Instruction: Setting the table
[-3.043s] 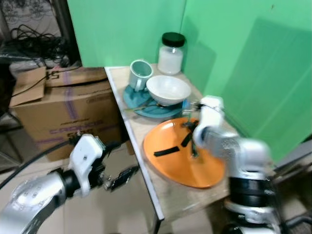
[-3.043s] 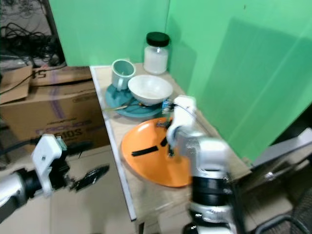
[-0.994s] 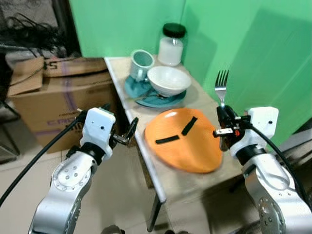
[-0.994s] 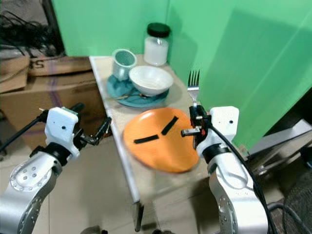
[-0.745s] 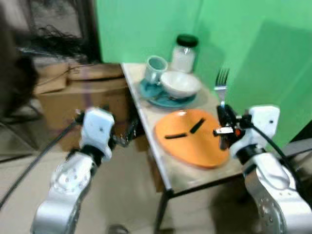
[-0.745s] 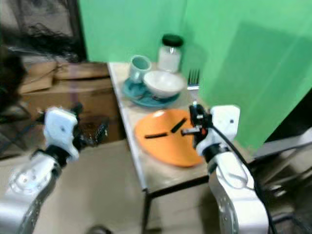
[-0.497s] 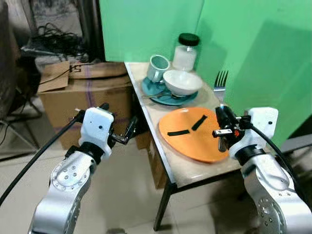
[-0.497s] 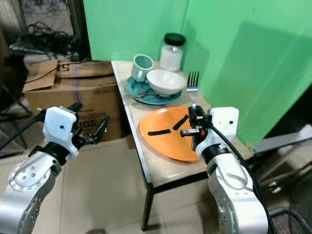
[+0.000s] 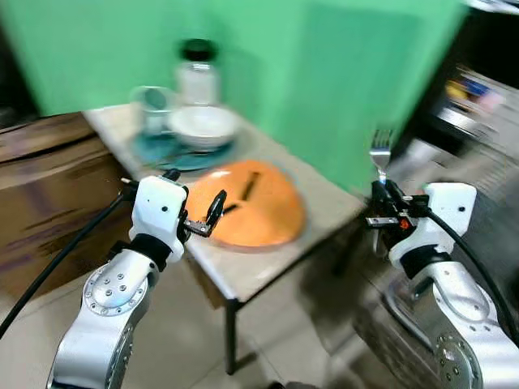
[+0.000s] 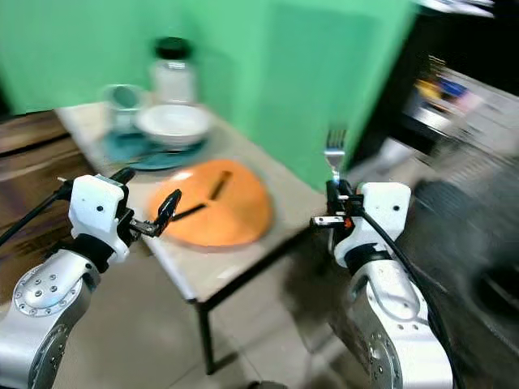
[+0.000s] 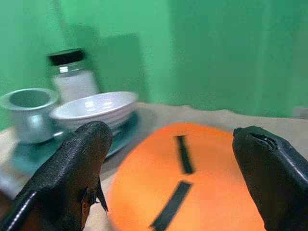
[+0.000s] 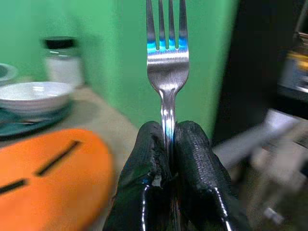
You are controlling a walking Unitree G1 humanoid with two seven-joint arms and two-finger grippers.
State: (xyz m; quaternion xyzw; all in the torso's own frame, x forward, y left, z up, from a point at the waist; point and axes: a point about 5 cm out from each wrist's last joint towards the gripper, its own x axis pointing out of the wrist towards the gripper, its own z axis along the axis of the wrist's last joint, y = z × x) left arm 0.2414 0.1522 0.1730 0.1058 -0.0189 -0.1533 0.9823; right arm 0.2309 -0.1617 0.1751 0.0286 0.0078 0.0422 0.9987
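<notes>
My right gripper [image 9: 379, 203] is shut on a silver fork [image 12: 167, 57], held upright with its tines up, off the right side of the small table [image 9: 240, 271]. An orange plate [image 9: 258, 207] with two black strips lies on the table's near part. My left gripper [image 9: 197, 194] is open and empty, hovering at the table's left edge beside the plate. In the left wrist view the plate [image 11: 192, 192] shows between the spread fingers [image 11: 79, 163]. Behind it stand a white bowl [image 9: 203, 124] on a teal plate [image 9: 166, 151], a pale mug [image 9: 150, 101] and a black-lidded jar [image 9: 197, 71].
A brown cardboard box [image 9: 45, 170] sits on the floor left of the table. A green backdrop [image 9: 324, 73] stands behind and right of it. Dark, blurred furniture [image 9: 478, 89] lies to the far right. Tiled floor [image 9: 268, 348] spreads in front.
The camera has swung right, so the table shifts left and the picture blurs. Both arms have moved too, and the fork stays in the right gripper.
</notes>
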